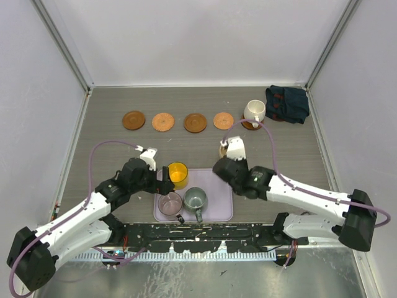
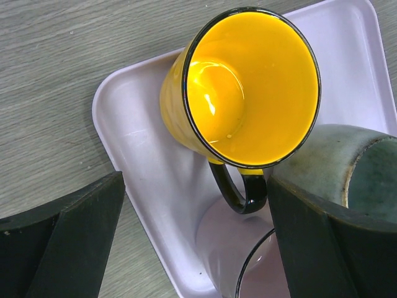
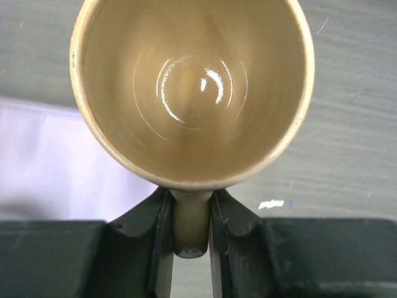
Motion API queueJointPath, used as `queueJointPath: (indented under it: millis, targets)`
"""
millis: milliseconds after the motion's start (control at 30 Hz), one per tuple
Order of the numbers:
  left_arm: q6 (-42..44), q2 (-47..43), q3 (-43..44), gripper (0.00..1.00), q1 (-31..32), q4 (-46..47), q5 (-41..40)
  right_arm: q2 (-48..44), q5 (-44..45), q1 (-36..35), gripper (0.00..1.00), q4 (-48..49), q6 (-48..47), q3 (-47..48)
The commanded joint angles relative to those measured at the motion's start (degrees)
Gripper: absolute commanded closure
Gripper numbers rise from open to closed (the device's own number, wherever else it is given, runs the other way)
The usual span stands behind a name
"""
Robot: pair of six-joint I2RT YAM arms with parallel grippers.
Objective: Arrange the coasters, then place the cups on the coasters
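Yellow glaze fills the view just ahead of my left hand (image 2: 193,248): the yellow cup (image 2: 248,93) stands in a corner of the lilac tray (image 2: 142,155), its black handle pointing back at me. That hand is released, fingers spread wide to either side, touching nothing. Below it the pink cup (image 2: 248,264) is cut off by the frame edge, so I see only an arc of rim and some pale wall. My right-side finger hides part of the grey-green cup (image 2: 347,161). From above, my left arm runs forward and inward with the elbow bent, the wrist tipped down by the tray's left edge.

Well beyond that hand, four bare coasters (image 1: 133,120) lie in a row across the desk (image 1: 111,143).

My right hand (image 3: 191,236) is clenched on the handle of the tan cup (image 3: 192,93), whose open mouth faces the wrist. The handle's lower end shows between my fingers. From above, the hand covers nearly all of this cup, and I cannot tell whether its base rests on the desk. The right arm lies low, slanting inward from the right.

Ahead and slightly right of that hand the white cup (image 1: 254,110) hides most of the fifth coaster (image 1: 247,126). A navy cloth (image 1: 288,103) lies just right of it.
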State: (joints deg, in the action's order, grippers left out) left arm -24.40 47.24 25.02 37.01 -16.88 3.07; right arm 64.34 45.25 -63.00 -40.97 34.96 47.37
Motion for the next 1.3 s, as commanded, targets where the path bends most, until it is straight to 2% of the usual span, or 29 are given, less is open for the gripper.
queueJointPath:
  millis: [0, 233, 500, 700, 900, 1267]
  targets:
    - [1.5, 0.89, 0.86, 0.02, 0.14, 4.9, -1.83, 0.51, -3.9, 11.4, 0.99, 22.14, -21.04, 2.12]
    - [2.19, 2.98, 2.91, 0.02, 0.07, 5.49, -4.37, 14.59, -20.23, 27.28, 0.99, 35.53, -30.78, 9.5]
    - [1.67, 2.69, 3.5, 0.02, -0.02, 5.72, -6.89, 29.47, -29.66, 36.72, 0.99, 41.1, -32.39, 20.64]
    - [1.68, 1.26, 3.55, 0.02, -0.2, 5.18, -10.74, 38.1, -31.8, 39.38, 0.99, 41.67, -32.65, 27.89]
    - [2.08, 1.71, 3.87, 0.02, -1.22, 4.77, -11.2, 44.32, -32.26, 40.62, 0.99, 41.67, -32.3, 32.65]
    - [1.21, 3.51, 2.78, 0.02, -1.45, 5.65, -8.16, 44.95, -34.71, 41.03, 0.99, 43.42, -30.85, 30.86]
